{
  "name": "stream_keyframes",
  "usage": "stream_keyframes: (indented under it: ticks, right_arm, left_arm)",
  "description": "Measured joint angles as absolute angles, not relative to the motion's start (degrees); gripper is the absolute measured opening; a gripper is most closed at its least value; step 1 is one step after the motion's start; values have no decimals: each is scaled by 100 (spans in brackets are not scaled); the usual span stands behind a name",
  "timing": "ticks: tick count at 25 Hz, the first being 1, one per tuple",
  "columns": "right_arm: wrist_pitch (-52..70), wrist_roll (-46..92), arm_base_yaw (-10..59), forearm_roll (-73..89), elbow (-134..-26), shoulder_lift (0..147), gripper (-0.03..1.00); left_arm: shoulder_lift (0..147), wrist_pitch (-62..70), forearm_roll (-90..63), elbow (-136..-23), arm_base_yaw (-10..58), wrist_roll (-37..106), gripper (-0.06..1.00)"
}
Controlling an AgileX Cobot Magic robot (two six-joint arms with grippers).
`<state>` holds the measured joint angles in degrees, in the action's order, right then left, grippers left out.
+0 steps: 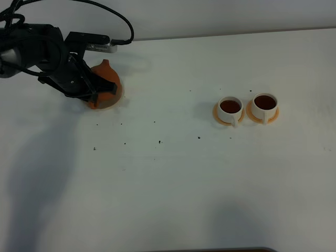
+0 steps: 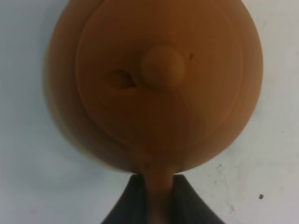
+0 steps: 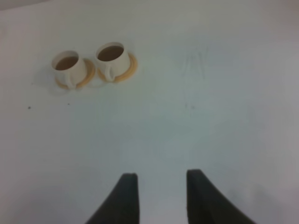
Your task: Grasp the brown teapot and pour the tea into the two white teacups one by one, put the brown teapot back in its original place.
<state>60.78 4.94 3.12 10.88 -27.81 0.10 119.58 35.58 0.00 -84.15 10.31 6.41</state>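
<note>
1. Left tool is closed on the handle of the brown teapot; in the left wrist view its two dark fingers sit tight on either side of the orange-brown handle.
2. From the high camera, the teapot sits at the far left of the white worktop, on a round beige coaster whose edge shows past the pot; whether the pot's base touches the coaster cannot be told, as the left arm covers much of it.
3. Its lid, with a small round knob, is in place.
4. Right tool is open and holds nothing, its two dark fingers set apart above bare worktop.
5. Two white teacups stand well apart from the teapot, on the right side of the worktop, just beside each other, each on an orange saucer.
6. Left cup and right cup both hold dark reddish-brown tea, handles turned toward the near edge.
7. Small dark specks lie scattered on the worktop between the teapot and the cups.
</note>
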Motion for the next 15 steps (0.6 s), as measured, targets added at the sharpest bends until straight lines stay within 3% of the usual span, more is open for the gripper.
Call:
stream_keyframes:
  ticks: [15]
  right_arm:
    - [6078,494,312,1088,-2781,10,24]
  left_arm:
    - [12066,3522,211,-8415,1031,668,11]
